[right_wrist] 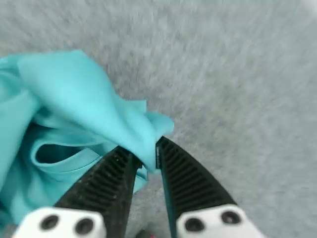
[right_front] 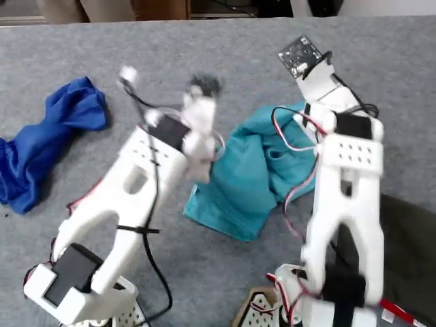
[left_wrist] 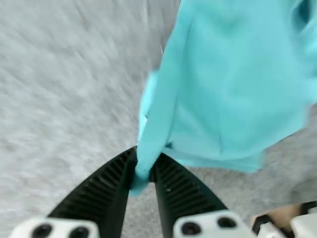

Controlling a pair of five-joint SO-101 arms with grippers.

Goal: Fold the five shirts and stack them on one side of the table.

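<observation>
Since the sweep starts at the left edge, first comes the crumpled royal-blue fabric shirt [right_front: 51, 146]. It lies bunched on the grey felt-covered table [right_front: 204, 272], unfolded and well apart from everything else.

Next is the left gripper [left_wrist: 143, 157]. Its black ribbed jaws are clamped narrow on a thin edge of the teal cotton shirt [right_front: 255, 170]; only a sliver of cloth sits between them.

The teal shirt sits mid-table between the two arms, rumpled and partly bunched up rather than flat (collar opening visible in the right wrist view).

The right gripper [right_wrist: 146, 151] is also pinched tight, on a peaked corner of the same teal shirt. The red and white wires [right_front: 294, 146] of that arm hang over the cloth.

At the far right edge, a dark cloth patch [right_front: 409, 231] lies beside the right arm's base; I cannot tell if it is a shirt.

Judged step: spreading the teal shirt out before folding, early in the task, with no stack visible.

Risks:
- Both holds are shallow edge pinches, so a pull outward could slip the fabric free.
- Uneven tension between the arms could twist the shirt and leave a crooked fold.
- The loose wires could snag the cloth as it moves.
- Dragging the cloth across felt may bunch it more.
</observation>
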